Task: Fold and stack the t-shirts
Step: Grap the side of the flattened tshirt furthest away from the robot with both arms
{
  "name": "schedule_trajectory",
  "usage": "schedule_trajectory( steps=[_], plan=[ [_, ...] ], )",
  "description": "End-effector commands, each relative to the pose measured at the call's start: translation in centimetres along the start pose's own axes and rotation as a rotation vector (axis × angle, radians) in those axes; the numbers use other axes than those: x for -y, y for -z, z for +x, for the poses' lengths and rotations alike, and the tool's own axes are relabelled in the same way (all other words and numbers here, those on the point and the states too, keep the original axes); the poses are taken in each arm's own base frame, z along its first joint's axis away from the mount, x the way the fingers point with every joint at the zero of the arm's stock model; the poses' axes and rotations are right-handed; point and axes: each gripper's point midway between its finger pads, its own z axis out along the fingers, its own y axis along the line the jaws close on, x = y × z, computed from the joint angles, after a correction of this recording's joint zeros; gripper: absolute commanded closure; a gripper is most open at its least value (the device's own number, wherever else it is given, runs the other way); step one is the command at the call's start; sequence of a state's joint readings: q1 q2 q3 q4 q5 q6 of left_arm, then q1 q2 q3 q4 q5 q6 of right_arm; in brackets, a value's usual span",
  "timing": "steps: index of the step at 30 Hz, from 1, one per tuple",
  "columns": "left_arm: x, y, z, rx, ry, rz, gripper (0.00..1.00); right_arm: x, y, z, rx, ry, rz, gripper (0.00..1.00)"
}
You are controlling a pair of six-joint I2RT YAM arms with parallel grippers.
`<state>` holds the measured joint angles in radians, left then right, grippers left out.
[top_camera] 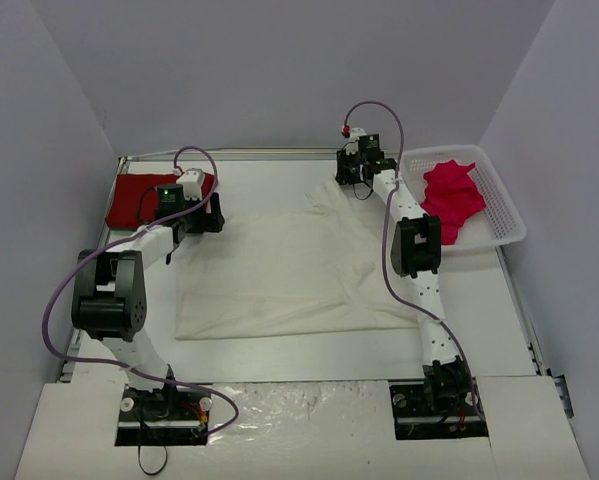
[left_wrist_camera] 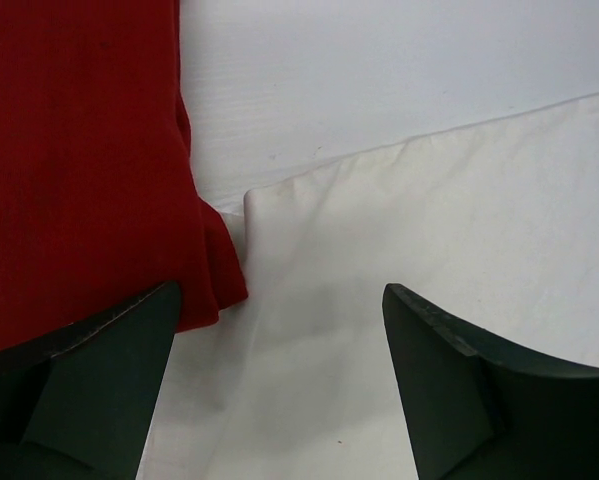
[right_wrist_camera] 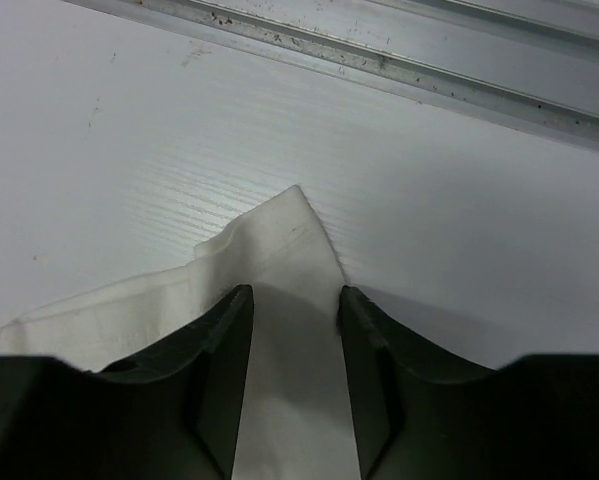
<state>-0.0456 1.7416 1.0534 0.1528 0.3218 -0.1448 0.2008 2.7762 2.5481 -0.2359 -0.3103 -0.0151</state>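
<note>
Bare table (right_wrist_camera: 129, 120) beyond cream t-shirt (right_wrist_camera: 279, 240) corner

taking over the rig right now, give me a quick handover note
Left end effector: open, over the far-left corner of the cream shirt, beside the red shirt.
Right end effector: mostly closed, straddling the cream shirt at its far-right corner, not pinched yet.
Done: red shirt looks folded, far left.
Left: fold the spread cream shirt, then the crumpled pinkish-red shirt in the basket; stack all.
</note>
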Motion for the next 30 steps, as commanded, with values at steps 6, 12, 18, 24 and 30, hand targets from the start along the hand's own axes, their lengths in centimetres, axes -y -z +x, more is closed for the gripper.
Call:
schedule_trajectory(
  steps=[6, 12, 18, 24, 30],
  plan=[
    [1.0, 0.0, -1.8, 0.023, 0.023, 0.058, 0.18, 0.0, -0.6, 2.7, -0.083, -0.017, 0.035, 0.83],
    [1.4, -0.1, -1.6, 0.017, 0.026, 0.085, 0.17, 0.7, -0.2, 2.2, -0.078, -0.002, 0.068, 1.00],
    [1.6, -0.4, -1.5, 0.003, 0.025, 0.104, 0.14, 2.9, 0.9, 2.2, -0.091, 0.009, 0.118, 1.00],
    [1.9, -0.8, -0.9, -0.085, -0.002, 0.126, 0.12, 5.7, 2.3, 1.8, -0.087, -0.015, 0.159, 1.00],
    [1.3, -2.3, -1.5, -0.161, 0.021, 0.114, 0.12, 7.6, 3.8, 1.5, -0.087, -0.022, 0.198, 1.00]
  ],
)
